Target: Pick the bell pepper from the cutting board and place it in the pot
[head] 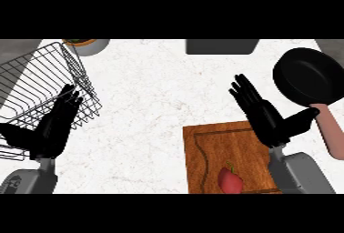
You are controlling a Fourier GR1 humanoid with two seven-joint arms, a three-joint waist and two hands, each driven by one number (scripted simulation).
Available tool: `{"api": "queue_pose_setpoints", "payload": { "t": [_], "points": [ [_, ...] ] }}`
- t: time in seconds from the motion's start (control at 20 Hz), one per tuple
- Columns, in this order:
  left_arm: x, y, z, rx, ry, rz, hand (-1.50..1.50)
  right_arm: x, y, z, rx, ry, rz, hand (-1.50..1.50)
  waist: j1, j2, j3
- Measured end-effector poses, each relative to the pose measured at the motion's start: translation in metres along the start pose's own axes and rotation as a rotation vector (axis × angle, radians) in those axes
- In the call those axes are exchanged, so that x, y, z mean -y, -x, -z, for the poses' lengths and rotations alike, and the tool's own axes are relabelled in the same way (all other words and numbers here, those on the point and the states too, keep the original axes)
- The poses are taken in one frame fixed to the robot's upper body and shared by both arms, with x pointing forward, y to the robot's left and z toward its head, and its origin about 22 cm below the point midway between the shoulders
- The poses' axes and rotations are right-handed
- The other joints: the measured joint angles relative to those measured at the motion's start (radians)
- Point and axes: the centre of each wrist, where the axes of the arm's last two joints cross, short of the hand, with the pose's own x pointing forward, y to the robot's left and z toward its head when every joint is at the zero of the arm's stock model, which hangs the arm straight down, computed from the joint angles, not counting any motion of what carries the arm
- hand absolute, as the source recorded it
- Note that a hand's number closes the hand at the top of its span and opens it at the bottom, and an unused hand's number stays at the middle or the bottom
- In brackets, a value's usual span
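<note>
The wooden cutting board (225, 157) is my landmark here. The bell pepper (230, 180), red with a small green stem, lies on the board close to its near edge, toward the middle of that edge. My right hand (265, 116) hangs over the board's far right corner, fingers straight and spread, thumb stretched out to the right, holding nothing. The pepper sits well nearer to me than that hand and a little to its left, just beside my right forearm; they are apart, as far as I can judge from above.

Right of the board, a black pan (308, 76) with a pinkish handle lies on the white counter (154, 91), the handle running down alongside the board's right edge.

Well left of the board, my left hand (55, 125) is open too, fingers straight, over the near side of a wire dish rack (40, 73). I cannot tell whether it touches the wires.
</note>
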Motion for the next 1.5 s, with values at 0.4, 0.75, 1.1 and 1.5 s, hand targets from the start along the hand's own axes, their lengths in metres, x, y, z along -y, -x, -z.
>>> {"api": "queue_pose_setpoints", "payload": {
  "t": [0.4, 0.75, 1.1, 1.5],
  "points": [
    [0.025, -0.043, 0.003, 0.053, 0.022, 0.075, 0.00, -0.039, 0.001, 0.000, -0.046, -0.002, -0.405, -1.50, -0.006, -0.030, -0.016],
    [0.034, -0.046, -0.005, 0.020, 0.001, 0.061, 0.00, -0.036, -0.005, -0.039, 0.201, 0.147, -0.858, -1.50, -0.073, -0.044, -0.006],
    [0.037, -0.053, -0.011, -0.022, -0.010, 0.059, 0.00, -0.042, -0.033, -0.089, 0.135, 0.144, -1.158, -1.50, -0.084, -0.040, -0.011],
    [0.051, -0.056, -0.012, -0.028, 0.011, 0.048, 0.00, -0.077, -0.083, -0.127, -0.137, 0.089, -1.376, -1.50, -0.064, -0.029, -0.014]
  ]
}}
